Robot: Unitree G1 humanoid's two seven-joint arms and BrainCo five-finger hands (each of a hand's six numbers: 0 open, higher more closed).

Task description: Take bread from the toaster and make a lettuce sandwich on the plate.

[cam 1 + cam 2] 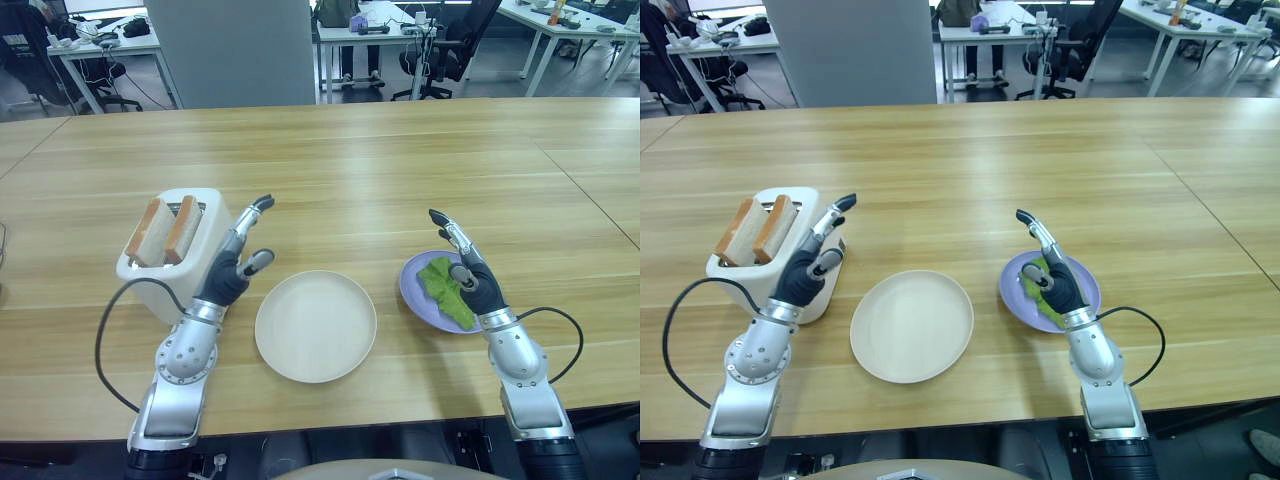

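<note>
Now two bread slices [150, 232] [183, 228], two plates [315, 335] [408, 290], one lettuce [440, 283]; both hands [232, 275] [478, 285] spread, empty.

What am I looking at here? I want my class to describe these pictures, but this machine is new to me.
The metal arms belong to a humanoid robot. Both pictures come from the two eyes of its head camera, looking down at a wooden table. On it stand a white toaster with two bread slices in its slots, an empty cream plate and a purple plate with lettuce. The left hand is beside the toaster, the right hand over the purple plate. Both are open, holding nothing.
</note>
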